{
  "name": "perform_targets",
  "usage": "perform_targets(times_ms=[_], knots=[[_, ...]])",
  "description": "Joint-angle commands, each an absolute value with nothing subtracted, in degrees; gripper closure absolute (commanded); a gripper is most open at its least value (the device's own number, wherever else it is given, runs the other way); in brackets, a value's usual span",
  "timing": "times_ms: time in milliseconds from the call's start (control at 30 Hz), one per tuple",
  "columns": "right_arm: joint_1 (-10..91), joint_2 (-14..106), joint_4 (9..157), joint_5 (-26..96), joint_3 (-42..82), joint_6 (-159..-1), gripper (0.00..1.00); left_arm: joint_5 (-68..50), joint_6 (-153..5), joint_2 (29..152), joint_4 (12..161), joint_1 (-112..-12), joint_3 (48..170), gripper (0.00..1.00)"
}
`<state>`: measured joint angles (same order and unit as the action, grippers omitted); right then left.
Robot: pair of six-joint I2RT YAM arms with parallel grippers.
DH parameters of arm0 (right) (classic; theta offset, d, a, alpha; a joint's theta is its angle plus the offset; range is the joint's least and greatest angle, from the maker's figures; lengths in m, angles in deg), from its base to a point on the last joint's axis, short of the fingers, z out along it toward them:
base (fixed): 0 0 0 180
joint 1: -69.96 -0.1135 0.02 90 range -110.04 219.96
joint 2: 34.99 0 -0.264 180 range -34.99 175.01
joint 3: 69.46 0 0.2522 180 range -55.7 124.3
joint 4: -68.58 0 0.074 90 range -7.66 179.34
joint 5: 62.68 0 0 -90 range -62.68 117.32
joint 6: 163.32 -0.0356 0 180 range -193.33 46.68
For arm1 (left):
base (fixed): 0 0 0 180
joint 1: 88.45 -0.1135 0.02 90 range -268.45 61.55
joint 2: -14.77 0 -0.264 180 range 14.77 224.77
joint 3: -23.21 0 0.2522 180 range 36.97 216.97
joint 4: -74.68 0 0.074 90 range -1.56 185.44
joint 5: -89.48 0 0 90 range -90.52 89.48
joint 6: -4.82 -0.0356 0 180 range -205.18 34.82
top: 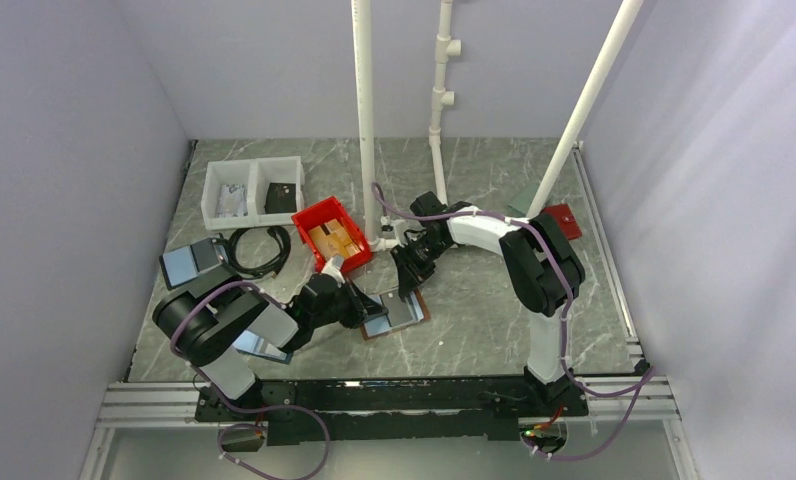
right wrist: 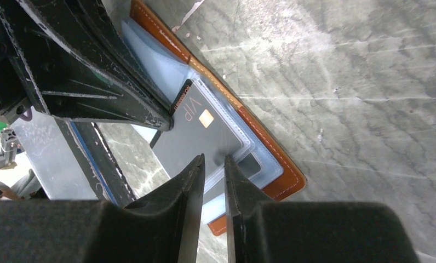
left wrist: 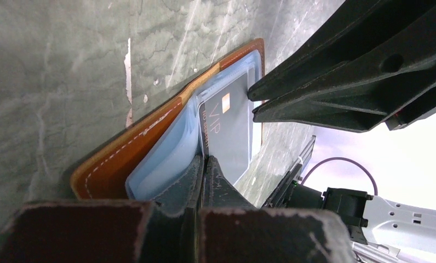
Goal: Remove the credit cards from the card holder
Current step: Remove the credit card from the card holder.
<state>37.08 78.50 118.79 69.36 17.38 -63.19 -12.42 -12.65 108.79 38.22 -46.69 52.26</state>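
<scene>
The left gripper [left wrist: 205, 160] sits clenched on the edge of the thin, stiff, likely slippery card [left wrist: 229, 131], while the right gripper [right wrist: 211, 160], slightly parted, hovers over the light card holder [left wrist: 122, 159], which probably needs pinning.

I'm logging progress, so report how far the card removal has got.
Done: the brown leather card holder lies open on the marbled table. In hand: the left gripper is shut on a corner of the dark grey VIP card, which sits mostly in its clear sleeve; the right gripper, slightly open, is at the sleeve's edge. Remaining: pulling that card out, plus any others; none lies free beside the holder.
</scene>
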Motion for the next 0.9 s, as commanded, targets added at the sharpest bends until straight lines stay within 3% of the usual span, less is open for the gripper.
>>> perform_targets(times_ms=[0,133,333,867], knots=[[35.6,76.48,122.96,70.7,17.24,-60.86,0.78,-7.55,-15.56,107.12,43.16,-47.14,52.56,1.0],[35.68,76.36,123.38,70.71,17.66,-60.6,0.78,-7.78,-15.86,106.78,44.13,-47.14,52.87,1.0],[36.64,73.77,122.43,69.74,16.99,-60.93,0.66,-7.9,-16.09,106.71,44.34,-47.15,53.01,1.0],[36.24,77.36,123.06,72.32,16.98,-61.66,0.71,-7.91,-16.43,105.51,45.8,-47.18,53.35,1.0]])
